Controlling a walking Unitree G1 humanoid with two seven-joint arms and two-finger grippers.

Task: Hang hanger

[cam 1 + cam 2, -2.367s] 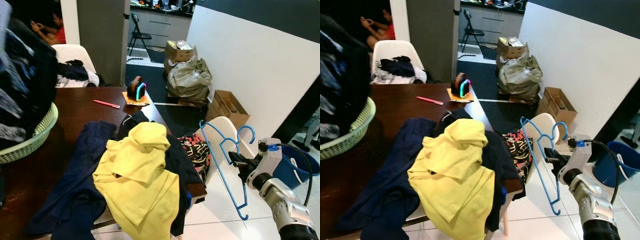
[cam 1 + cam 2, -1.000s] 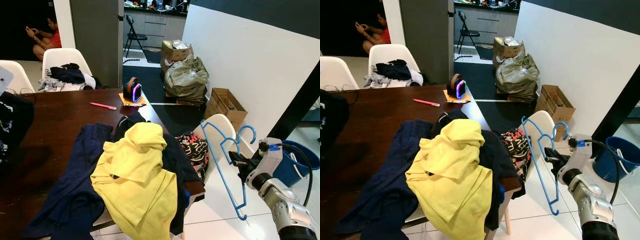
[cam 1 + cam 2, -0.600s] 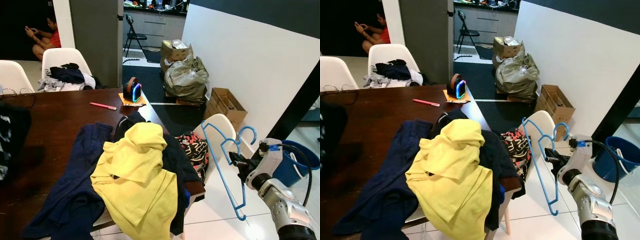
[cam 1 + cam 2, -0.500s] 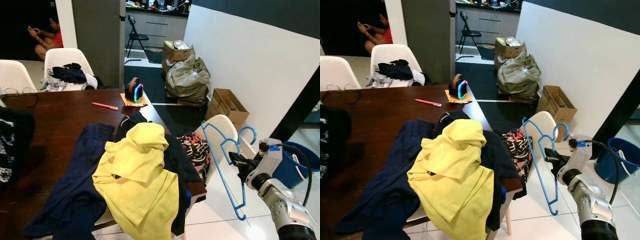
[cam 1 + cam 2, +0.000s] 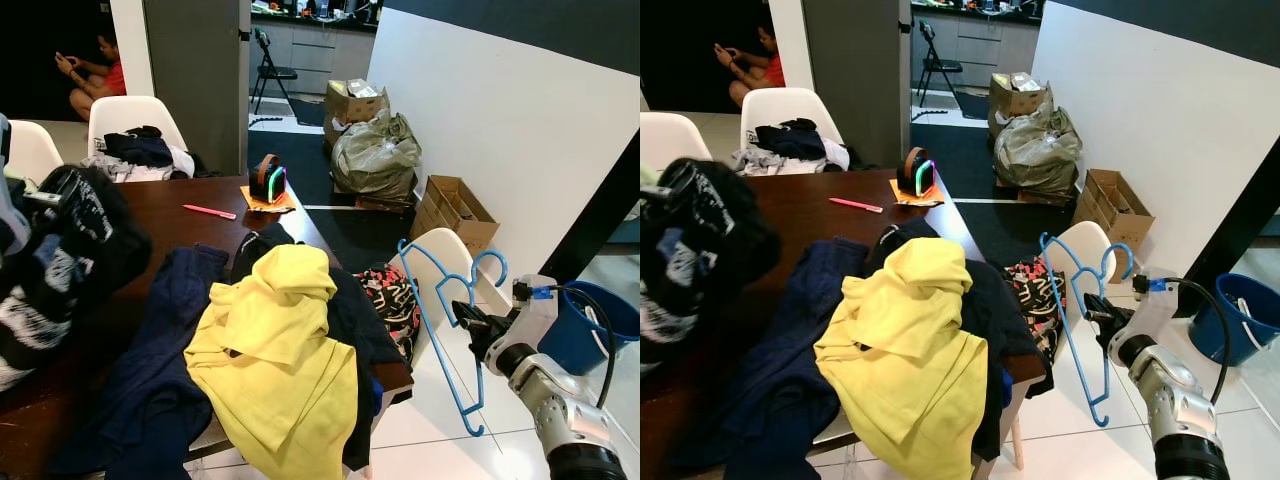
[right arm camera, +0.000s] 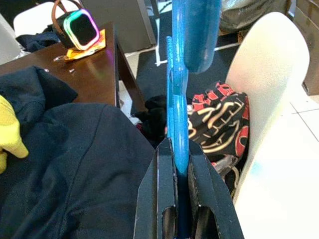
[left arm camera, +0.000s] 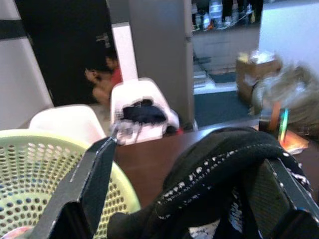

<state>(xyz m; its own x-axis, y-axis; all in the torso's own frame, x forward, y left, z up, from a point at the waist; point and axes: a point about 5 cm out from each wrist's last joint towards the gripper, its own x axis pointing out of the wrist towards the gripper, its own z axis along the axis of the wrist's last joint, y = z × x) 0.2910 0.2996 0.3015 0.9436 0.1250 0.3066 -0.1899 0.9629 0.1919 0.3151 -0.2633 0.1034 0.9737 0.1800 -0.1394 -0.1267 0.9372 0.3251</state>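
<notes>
A blue plastic hanger [image 5: 438,330] hangs tilted beside the table's right end, in front of a white chair [image 5: 447,262]. My right gripper [image 5: 464,318] is shut on its neck, just under the hook; in the right wrist view the two fingers [image 6: 158,191] clamp the blue bar [image 6: 178,99]. At the left, a black garment with white print [image 5: 60,250] is held up over the table. In the left wrist view my left gripper [image 7: 192,154] has its fingers [image 7: 94,179] spread wide, with that garment [image 7: 224,169] draped between them.
A yellow garment [image 5: 275,340] and a navy one [image 5: 160,340] lie piled on the dark wooden table [image 5: 180,225], with a speaker [image 5: 267,182] and pink pen [image 5: 210,211] behind. A patterned cloth [image 5: 390,300] lies on the chair. Blue bucket [image 5: 590,325], cardboard box [image 5: 450,212] and green basket [image 7: 30,169] stand around. A person [image 5: 95,70] sits far back.
The black printed garment has come further into view at the left, over the table. The right gripper and hanger have shifted slightly left.
</notes>
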